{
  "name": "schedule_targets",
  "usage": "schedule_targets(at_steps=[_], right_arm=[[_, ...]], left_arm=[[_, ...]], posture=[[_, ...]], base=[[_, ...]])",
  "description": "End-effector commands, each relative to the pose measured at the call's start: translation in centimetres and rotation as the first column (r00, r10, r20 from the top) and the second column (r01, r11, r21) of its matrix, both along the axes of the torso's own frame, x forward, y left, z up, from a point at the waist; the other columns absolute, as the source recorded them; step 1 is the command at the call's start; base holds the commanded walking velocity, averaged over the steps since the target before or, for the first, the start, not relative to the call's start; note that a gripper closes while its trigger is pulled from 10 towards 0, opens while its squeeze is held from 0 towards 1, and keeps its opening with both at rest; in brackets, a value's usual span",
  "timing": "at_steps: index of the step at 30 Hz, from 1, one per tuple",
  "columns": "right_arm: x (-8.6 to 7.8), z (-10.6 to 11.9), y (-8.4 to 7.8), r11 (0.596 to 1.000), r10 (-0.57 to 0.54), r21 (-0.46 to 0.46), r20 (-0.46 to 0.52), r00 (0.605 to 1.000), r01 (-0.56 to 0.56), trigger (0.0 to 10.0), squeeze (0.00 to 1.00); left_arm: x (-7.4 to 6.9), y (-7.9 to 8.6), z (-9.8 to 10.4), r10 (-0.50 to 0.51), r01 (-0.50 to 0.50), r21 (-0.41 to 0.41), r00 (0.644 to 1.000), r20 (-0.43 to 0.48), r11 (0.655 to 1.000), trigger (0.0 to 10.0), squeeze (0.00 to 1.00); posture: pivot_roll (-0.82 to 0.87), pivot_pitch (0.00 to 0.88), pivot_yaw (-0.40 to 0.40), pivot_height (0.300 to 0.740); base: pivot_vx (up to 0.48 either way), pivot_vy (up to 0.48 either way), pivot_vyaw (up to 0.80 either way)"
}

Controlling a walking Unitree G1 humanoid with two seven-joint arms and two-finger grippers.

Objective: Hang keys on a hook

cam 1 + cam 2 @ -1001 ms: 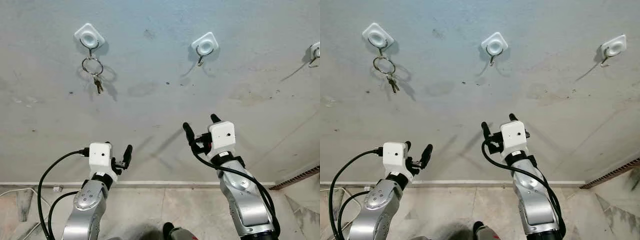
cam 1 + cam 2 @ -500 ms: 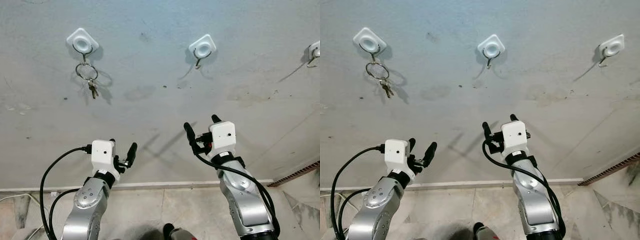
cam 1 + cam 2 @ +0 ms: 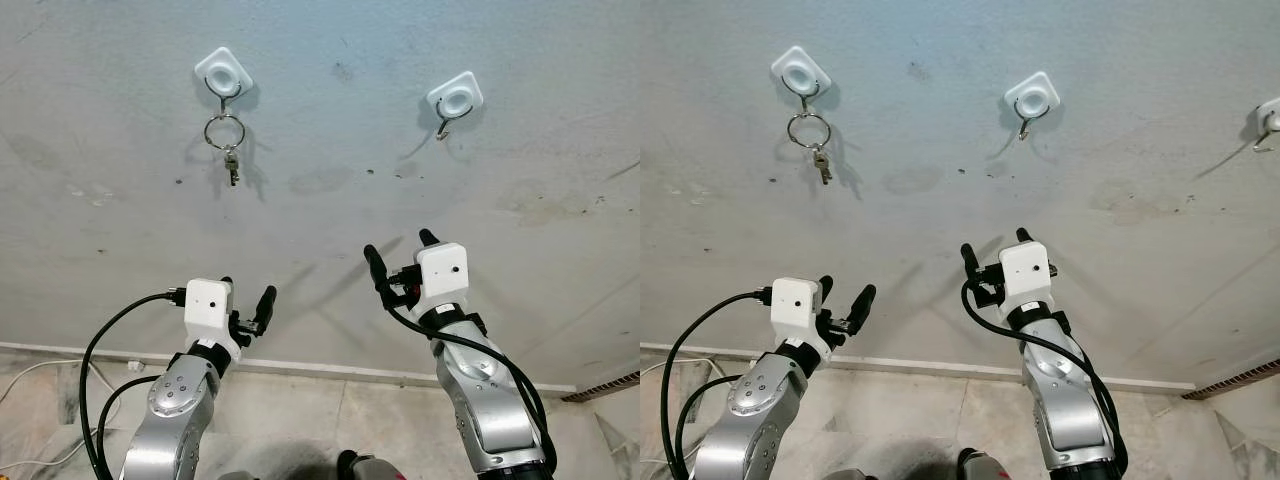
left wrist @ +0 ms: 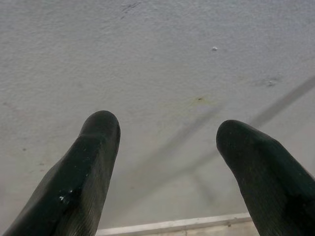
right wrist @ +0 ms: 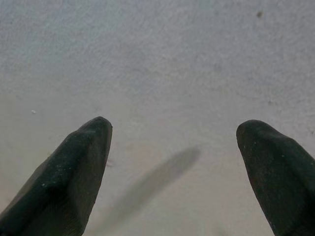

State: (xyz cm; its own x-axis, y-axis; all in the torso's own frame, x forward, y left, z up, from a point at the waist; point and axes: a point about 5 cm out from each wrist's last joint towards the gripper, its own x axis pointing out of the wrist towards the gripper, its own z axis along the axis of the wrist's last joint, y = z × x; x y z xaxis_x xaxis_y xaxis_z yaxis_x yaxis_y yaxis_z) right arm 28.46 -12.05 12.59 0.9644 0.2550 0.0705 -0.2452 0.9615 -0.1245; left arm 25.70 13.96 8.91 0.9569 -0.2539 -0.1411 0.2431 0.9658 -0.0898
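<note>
Your keys (image 3: 229, 160) already hang on the upper-left hook (image 3: 223, 75). Both the left hand (image 3: 247, 312) and right hand (image 3: 398, 258) are spread wide, empty. They're probably light, rigid, jingly; pinch the ring.

A pale grey wall (image 3: 330, 150) with a rough, plastered look fills most of the scene. It is marked with small dark specks, faint stains and thin hairline cracks that run slantwise on the right side. Soft shadows lie across its lower part, slanting up to the right. Along the bottom runs a narrow white baseboard (image 3: 300, 366). Below it is a floor (image 3: 940, 420) of mottled grey, stone-like tiles. A thin white cable (image 3: 30, 368) lies on the floor at the far left. The light is even and diffuse.
</note>
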Motion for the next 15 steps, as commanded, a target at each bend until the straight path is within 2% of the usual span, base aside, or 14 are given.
schedule_targets(at_steps=[1,15], right_arm=[[-0.24,0.11,-0.1,1.0,0.0,0.014,0.006,1.0,0.0,10.0,0.0],[-0.3,-0.03,-0.15,1.0,0.001,0.008,0.001,1.0,-0.001,10.0,0.0]], left_arm=[[-0.25,0.0,-0.19,-0.014,0.014,0.011,1.0,-0.014,1.0,10.0,0.0],[-0.33,0.02,-0.37,-0.017,0.017,0.014,1.0,-0.025,1.0,10.0,0.0]], posture=[[0.03,0.194,0.009,0.74],[0.03,0.195,0.007,0.74]], base=[[-0.277,0.0,0.0],[-0.335,0.0,0.0]])
